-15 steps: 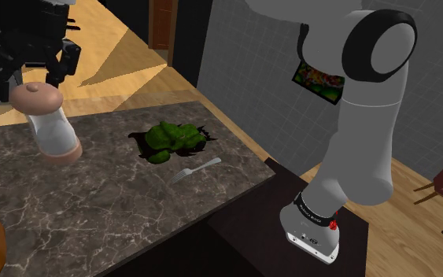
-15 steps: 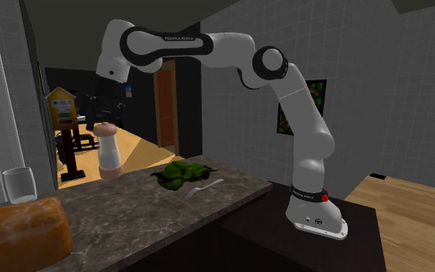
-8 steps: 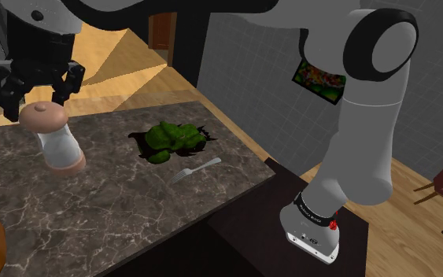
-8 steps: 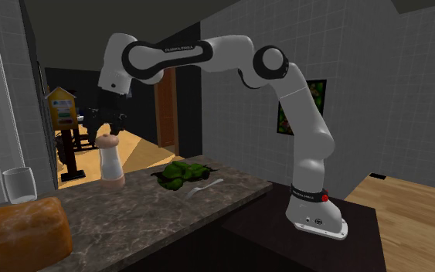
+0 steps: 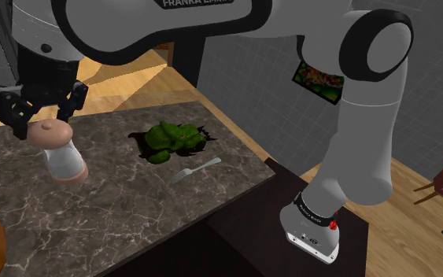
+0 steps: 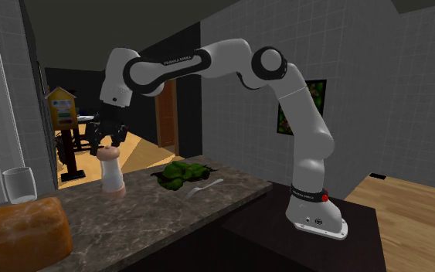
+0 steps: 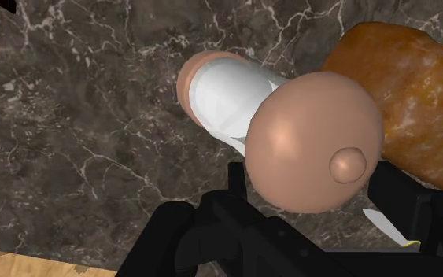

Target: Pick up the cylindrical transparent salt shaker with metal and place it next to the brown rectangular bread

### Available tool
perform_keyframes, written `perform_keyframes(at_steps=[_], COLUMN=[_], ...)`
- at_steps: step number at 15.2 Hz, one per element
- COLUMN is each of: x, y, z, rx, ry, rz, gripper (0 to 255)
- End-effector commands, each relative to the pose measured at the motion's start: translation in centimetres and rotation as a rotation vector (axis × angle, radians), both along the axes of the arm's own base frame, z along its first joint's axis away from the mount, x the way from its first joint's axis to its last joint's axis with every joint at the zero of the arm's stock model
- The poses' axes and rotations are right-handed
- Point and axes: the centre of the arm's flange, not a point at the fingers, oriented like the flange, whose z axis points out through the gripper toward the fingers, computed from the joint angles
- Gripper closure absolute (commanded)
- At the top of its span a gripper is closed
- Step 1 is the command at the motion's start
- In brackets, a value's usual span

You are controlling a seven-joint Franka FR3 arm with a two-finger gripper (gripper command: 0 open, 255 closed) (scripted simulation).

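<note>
Salt shaker (image 5: 60,153) hangs over the marble counter (image 5: 133,212), far end. Gripper (image 5: 45,124) straddles its pinkish cap, fingers closed, clasping. Step: carry. Next — lower, release by bread loaf (image 6: 18,232) — near end.

Dark veined marble counter (image 5: 133,204), smooth matt salt shaker (image 5: 64,160), rough-crusted brown bread (image 7: 404,94)
</note>
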Motion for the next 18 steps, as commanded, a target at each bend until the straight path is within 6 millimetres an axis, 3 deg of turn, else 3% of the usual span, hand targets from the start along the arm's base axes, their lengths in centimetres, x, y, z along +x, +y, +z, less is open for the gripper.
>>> perform_keyframes(at_steps=[1,10,18], x=[0.0,0.0,0.0], y=[0.0,0.0,0.0], z=[-1.2,-6.2,-6.2], rx=[0.001,0.001,0.001], ry=[-0.001,-0.001,-0.001], rz=[0.0,0.0,0.0], gripper=[255,255,255])
